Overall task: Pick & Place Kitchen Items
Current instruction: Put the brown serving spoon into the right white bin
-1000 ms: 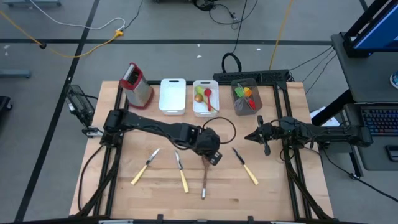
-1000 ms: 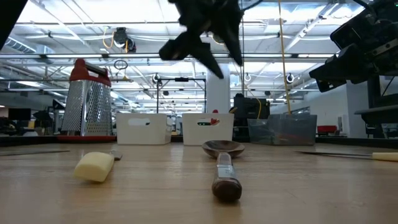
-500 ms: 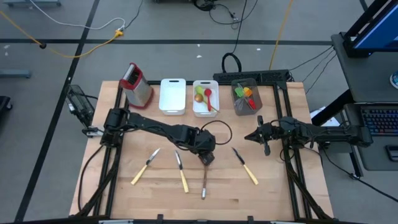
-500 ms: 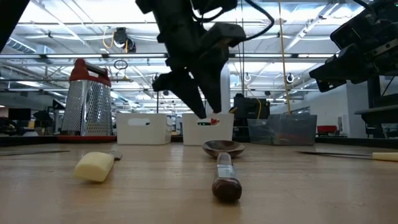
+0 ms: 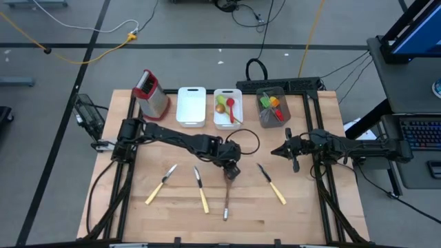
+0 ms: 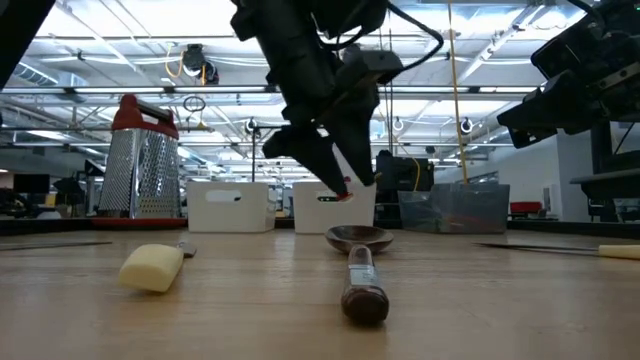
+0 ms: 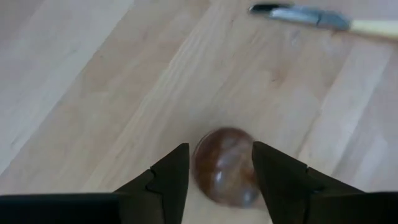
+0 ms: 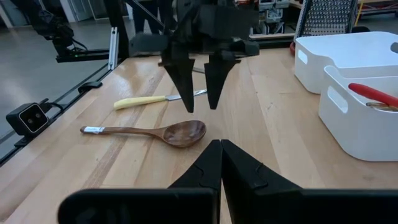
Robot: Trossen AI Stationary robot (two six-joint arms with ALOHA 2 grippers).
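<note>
A wooden spoon [image 5: 227, 196] lies flat on the table, its bowl [image 7: 224, 167] toward the far edge. My left gripper [image 5: 231, 168] hangs open just above that bowl. Its fingers point down and stand on either side of the bowl, clear of it in the low view [image 6: 352, 188]. Three cream-handled knives [image 5: 160, 184] [image 5: 200, 190] [image 5: 273, 184] lie on the table around the spoon. My right gripper [image 5: 275, 152] waits shut and empty at the right, above the table.
Along the far edge stand a red-topped box grater [image 5: 151, 94], an empty white tray [image 5: 191, 117], a white tray [image 5: 227, 124] holding green and red utensils, and a grey tray [image 5: 263, 118] holding orange and green ones. Bare wood lies near the front edge.
My left gripper has come down from high above the table to just over the spoon's bowl, staying open. The spoon and knives have not moved.
</note>
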